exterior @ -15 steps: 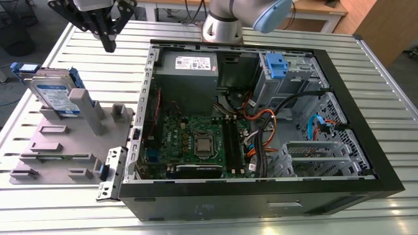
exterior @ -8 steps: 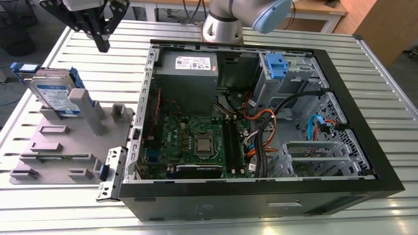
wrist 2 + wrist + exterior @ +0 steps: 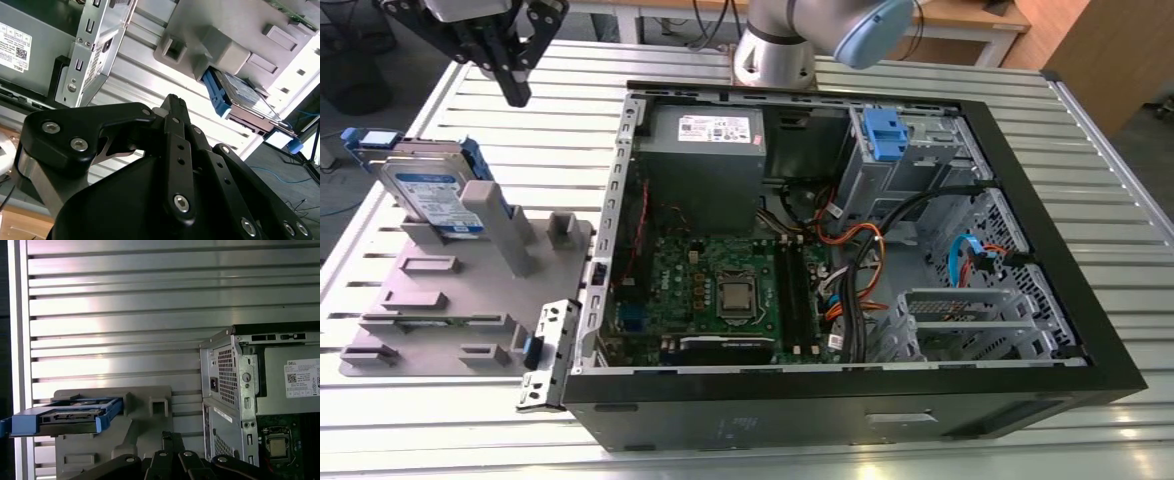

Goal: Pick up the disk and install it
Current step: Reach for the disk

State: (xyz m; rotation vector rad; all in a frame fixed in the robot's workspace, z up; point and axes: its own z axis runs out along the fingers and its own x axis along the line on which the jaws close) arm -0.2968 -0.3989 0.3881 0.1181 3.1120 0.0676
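1. Your fingers (image 3: pixel 515 82) are sitting pressed together and gripping nothing. The gripper (image 3: pixel 518 98) is hanging in the air off the disk end of the holder block (image 3: pixel 440 300), well clear of it.
2. The disk (image 3: pixel 434 195) is standing on edge in the holder block, leaning back against one upright post (image 3: pixel 500 225). In both wrist views you are seeing its blue rails (image 3: pixel 216 95) (image 3: pixel 75 416) sticking out from the block.
3. The open computer case (image 3: pixel 854 395) is lying just beside the holder block, and both are resting on the slatted table (image 3: pixel 560 120).
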